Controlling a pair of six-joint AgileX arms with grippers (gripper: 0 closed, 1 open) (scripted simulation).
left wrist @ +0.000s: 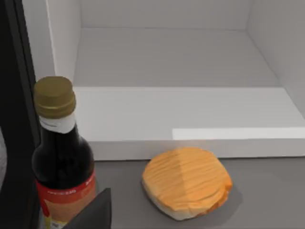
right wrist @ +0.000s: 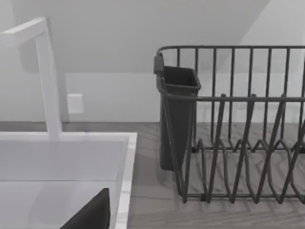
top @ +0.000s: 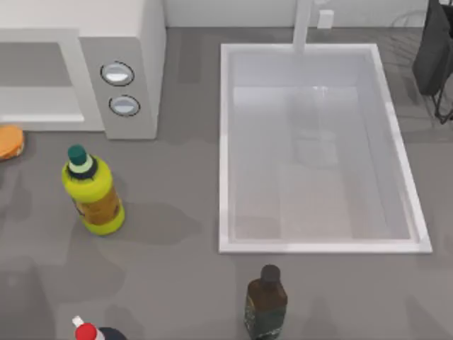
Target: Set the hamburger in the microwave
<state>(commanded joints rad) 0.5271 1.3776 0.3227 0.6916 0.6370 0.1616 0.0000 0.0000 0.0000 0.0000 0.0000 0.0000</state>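
Nearest the left wrist camera stands a dark sauce bottle [left wrist: 59, 157] with a gold cap, and beside it the hamburger [left wrist: 187, 182] lies on the grey table [top: 177, 283], just in front of the open microwave [left wrist: 190, 114], not inside it. From above, the hamburger [top: 10, 142] sits at the table's left edge, near a yellow bottle [top: 92, 191]. Whether either gripper is open or closed cannot be told. Right of the microwave [top: 134, 42] lies the sink [top: 226, 142]
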